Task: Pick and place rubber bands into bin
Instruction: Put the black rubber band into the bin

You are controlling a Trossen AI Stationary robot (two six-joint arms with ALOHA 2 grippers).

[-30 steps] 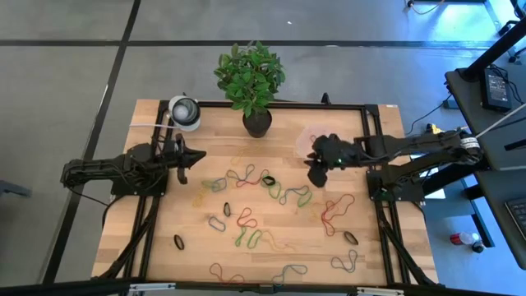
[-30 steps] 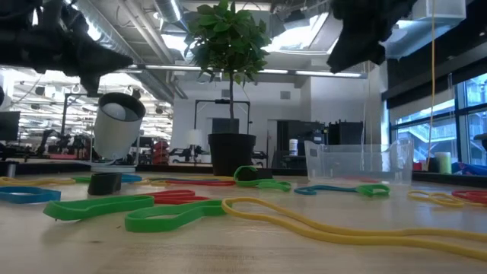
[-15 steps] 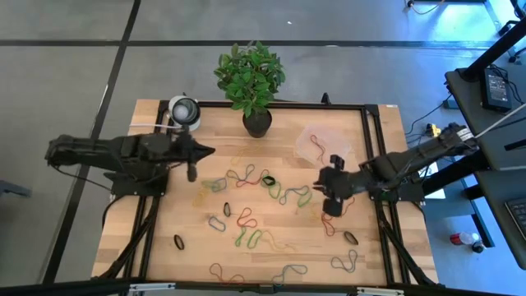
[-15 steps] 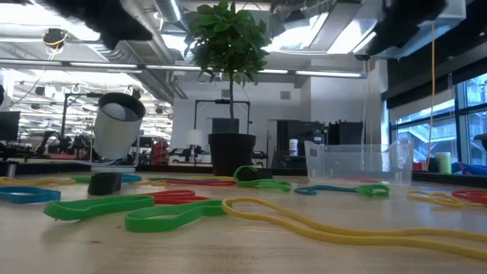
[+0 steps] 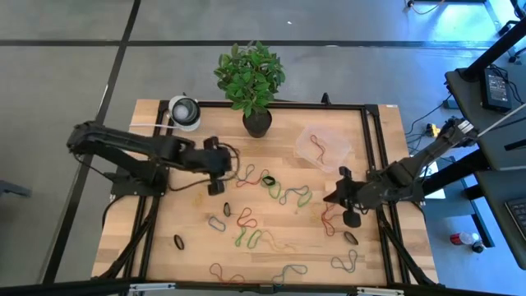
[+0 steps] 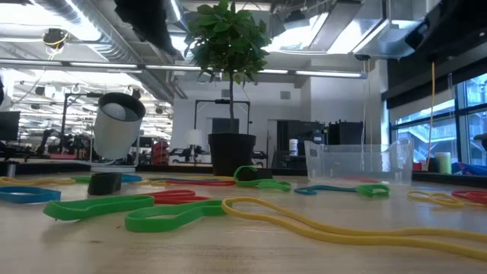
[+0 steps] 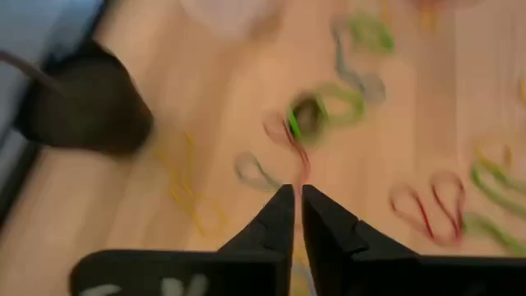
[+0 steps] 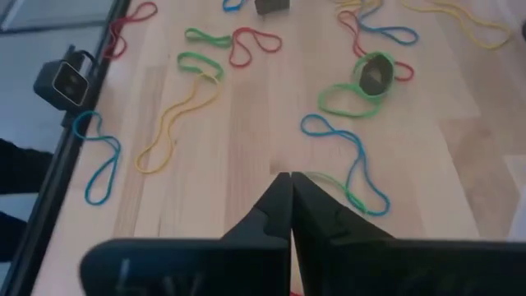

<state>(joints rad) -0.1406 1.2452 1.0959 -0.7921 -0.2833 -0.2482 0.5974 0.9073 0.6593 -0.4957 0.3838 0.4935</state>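
Hidden: in the low view both arms are cut off at the upper edge.
Bin: the clear plastic bin [image 5: 323, 145] stands at the far right of the wooden table [image 5: 156, 238]; one red band lies inside.
Rubber bands: thin floppy rubber bands [image 5: 246, 237] lie scattered mid-table.
Left gripper [image 7: 296, 205]: above the bands, fingers nearly together, holding nothing.
Right gripper [image 8: 289, 193]: above a red band, fingers pressed together, empty.

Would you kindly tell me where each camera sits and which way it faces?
High: overhead, straight down; both arms, left hand, right hand.
Low: tabletop level, across rubber bands toward bin.
Left wrist: behind its nearly shut fingers, facing the table.
Right wrist: behind its shut fingers, facing the table.
High and low share the plant.
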